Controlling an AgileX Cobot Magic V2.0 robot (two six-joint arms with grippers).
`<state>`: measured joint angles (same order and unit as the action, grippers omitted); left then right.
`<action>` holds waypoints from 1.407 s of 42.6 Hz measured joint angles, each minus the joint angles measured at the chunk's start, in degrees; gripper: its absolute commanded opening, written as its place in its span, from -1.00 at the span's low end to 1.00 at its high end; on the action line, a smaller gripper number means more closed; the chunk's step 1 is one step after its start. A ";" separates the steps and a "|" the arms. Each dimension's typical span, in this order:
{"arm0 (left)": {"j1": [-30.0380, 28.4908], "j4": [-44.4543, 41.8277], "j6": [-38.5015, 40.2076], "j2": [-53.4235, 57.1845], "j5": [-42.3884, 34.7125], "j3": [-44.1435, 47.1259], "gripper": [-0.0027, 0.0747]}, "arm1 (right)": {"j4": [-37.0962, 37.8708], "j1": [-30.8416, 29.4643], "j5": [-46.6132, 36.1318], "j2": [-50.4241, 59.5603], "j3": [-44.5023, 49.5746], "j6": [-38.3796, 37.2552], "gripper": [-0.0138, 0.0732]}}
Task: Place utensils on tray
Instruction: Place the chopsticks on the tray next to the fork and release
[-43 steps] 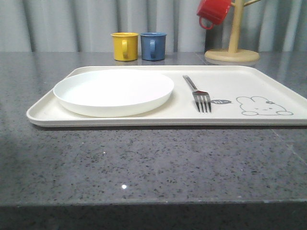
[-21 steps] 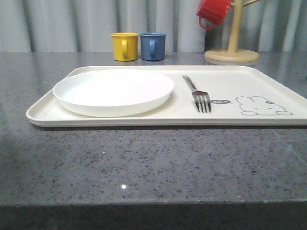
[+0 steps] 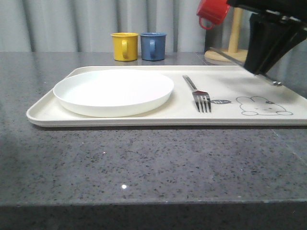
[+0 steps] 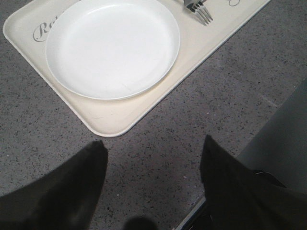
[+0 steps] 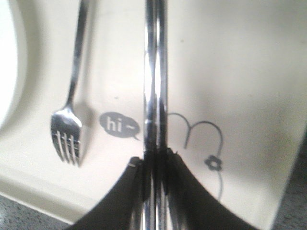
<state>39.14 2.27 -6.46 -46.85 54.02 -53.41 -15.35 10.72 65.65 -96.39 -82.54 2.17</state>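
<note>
The cream tray lies across the dark stone table, with the white plate on its left half and the silver fork just right of the plate. My right gripper hangs above the tray's right end, over the rabbit drawing, shut on a pair of silver chopsticks that slant back to the left. In the right wrist view the chopsticks run straight out from the right gripper, and the fork lies beside them. My left gripper stands open over bare table in front of the tray's corner.
A yellow mug and a blue mug stand behind the tray. At the back right a wooden mug tree carries a red mug. The table's front edge is near me.
My right gripper has come into the front view from the upper right with the chopsticks in it, now above the tray's right end. Plate and fork have not moved.
</note>
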 measured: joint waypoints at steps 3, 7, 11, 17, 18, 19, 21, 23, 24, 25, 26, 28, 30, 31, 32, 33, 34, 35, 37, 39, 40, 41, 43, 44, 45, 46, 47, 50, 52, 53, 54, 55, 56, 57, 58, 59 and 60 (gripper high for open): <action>0.00 0.00 0.00 0.00 0.00 0.00 0.14 | -0.73 0.57 -1.48 -1.33 0.00 -2.17 -0.47; 0.00 0.00 0.00 0.00 0.00 0.00 0.14 | -1.13 0.97 -2.85 -3.20 0.00 -5.88 -0.47; 0.00 0.00 0.00 0.00 0.00 0.00 0.14 | -1.37 0.97 -3.89 -4.40 0.00 -8.79 -0.46; 0.00 0.00 0.00 0.00 -0.10 0.00 0.14 | -2.86 1.49 -4.34 -5.69 0.00 -10.11 -0.39; 0.00 0.00 0.00 0.00 -0.10 0.00 0.14 | -3.11 1.63 -4.34 -5.86 0.00 -10.21 -0.38; 0.00 0.00 0.00 0.00 -0.10 0.00 0.14 | -3.30 1.77 -4.34 -6.13 0.00 -10.22 -0.36; 0.00 0.00 0.00 0.00 -0.10 0.00 0.14 | -3.59 2.22 -4.43 -6.35 0.00 -10.31 -0.29; 0.00 0.00 0.00 0.00 -0.10 0.00 0.14 | -3.83 2.37 -4.43 -6.36 0.00 -10.47 -0.19; 0.00 0.00 0.00 0.00 -0.10 0.00 0.14 | -3.83 2.52 -4.43 -6.45 0.00 -10.46 -0.14; 0.00 0.00 0.00 0.00 -0.10 0.00 0.14 | -3.83 2.52 -4.43 -6.45 0.00 -10.46 -0.09; 0.00 0.00 0.00 0.00 -0.10 0.00 0.14 | -3.94 2.52 -4.43 -6.45 0.00 -10.46 -0.02; 0.00 0.00 0.00 0.00 -0.10 0.00 0.14 | -3.92 2.52 -4.33 -6.45 0.00 -10.46 0.07; 0.00 0.00 0.00 0.00 -0.10 0.00 0.14 | -3.92 2.52 -4.22 -6.45 0.00 -10.46 0.14; 0.00 0.00 0.00 0.00 -0.10 0.00 0.14 | -3.92 2.52 -4.22 -6.45 0.00 -10.50 0.15; 0.00 0.00 0.00 0.00 -0.10 0.00 0.14 | -4.07 2.52 -4.22 -6.45 0.00 -10.50 0.15; 0.00 0.00 0.00 0.00 -0.10 0.00 0.14 | -4.06 2.52 -4.22 -6.45 0.00 -10.50 0.15; 0.00 0.00 0.00 0.00 -0.10 0.00 0.14 | -4.06 2.52 -4.22 -6.45 0.00 -10.50 0.15; 0.00 0.00 0.00 0.00 -0.10 0.00 0.14 | -4.06 2.52 -4.22 -6.45 0.00 -10.35 0.15; 0.00 0.00 0.00 0.00 -0.10 0.00 0.14 | -3.69 2.52 -4.22 -6.30 -0.12 -9.35 0.15; 0.00 0.00 0.00 0.00 -0.10 0.00 0.14 | -2.49 2.52 -4.22 -5.63 -0.12 -8.03 0.15; 0.00 0.00 0.00 0.00 -0.10 0.00 0.14 | -1.76 2.52 -4.22 -5.20 -0.23 -7.39 0.15; 0.00 0.00 0.00 0.00 -0.10 0.00 0.14 | -0.89 2.52 -4.10 -4.70 -0.23 -6.74 0.15; 0.00 0.00 0.00 0.00 -0.10 0.00 0.14 | 1.59 2.52 -3.68 -3.09 -0.33 -5.43 0.15; 0.00 0.00 0.00 0.00 -0.10 0.00 0.14 | 2.91 2.52 -3.28 -2.54 -0.30 -5.12 0.15; 0.00 0.00 0.00 0.00 -0.10 0.00 0.14 | 3.85 2.52 -2.81 -1.71 -0.30 -4.77 0.15; 0.00 0.00 0.00 0.00 -0.10 0.00 0.14 | 5.84 2.52 -2.23 -0.56 -0.46 -4.58 0.15; 0.00 0.00 0.00 0.00 -0.10 0.00 0.14 | 7.33 2.39 -1.58 0.28 -0.45 -4.45 0.15; 0.00 0.00 0.00 0.00 -0.10 0.00 0.14 | 11.90 1.15 0.80 2.94 -0.45 -4.02 0.15; 0.00 0.00 0.00 0.00 -0.10 0.00 0.14 | 14.04 -0.27 2.08 4.21 -0.45 -3.79 0.15; 0.00 0.00 0.00 0.00 -0.10 0.00 0.14 | 15.35 -1.49 2.55 4.88 -0.45 -3.79 0.15; 0.00 0.00 0.00 0.00 -0.10 0.00 0.14 | 15.87 -2.18 2.86 5.31 -0.45 -3.75 0.15; 0.00 0.00 0.00 0.00 -0.10 0.00 0.14 | 16.42 -3.66 3.24 5.66 -0.45 -3.64 0.15; 0.00 0.00 0.00 0.00 -0.10 0.00 0.14 | 16.91 -4.83 3.34 5.92 -0.45 -3.48 0.15; 0.00 0.00 0.00 0.00 -0.10 0.00 0.14 | 17.36 -6.01 3.77 6.07 -0.45 -3.23 0.15; 0.00 0.00 0.00 0.00 -0.10 0.00 0.14 | 17.64 -7.21 4.03 6.19 -0.45 -3.04 0.15; 0.00 0.00 0.00 0.00 -0.10 0.00 0.14 | 17.80 -8.81 4.18 6.33 -0.45 -2.73 0.15; 0.00 0.00 0.00 0.00 -0.10 0.00 0.14 | 18.04 -9.96 4.43 6.33 -0.45 -2.17 0.15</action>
<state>39.14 2.27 -6.46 -46.85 53.92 -53.41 2.69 0.76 70.07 -90.07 -82.99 0.00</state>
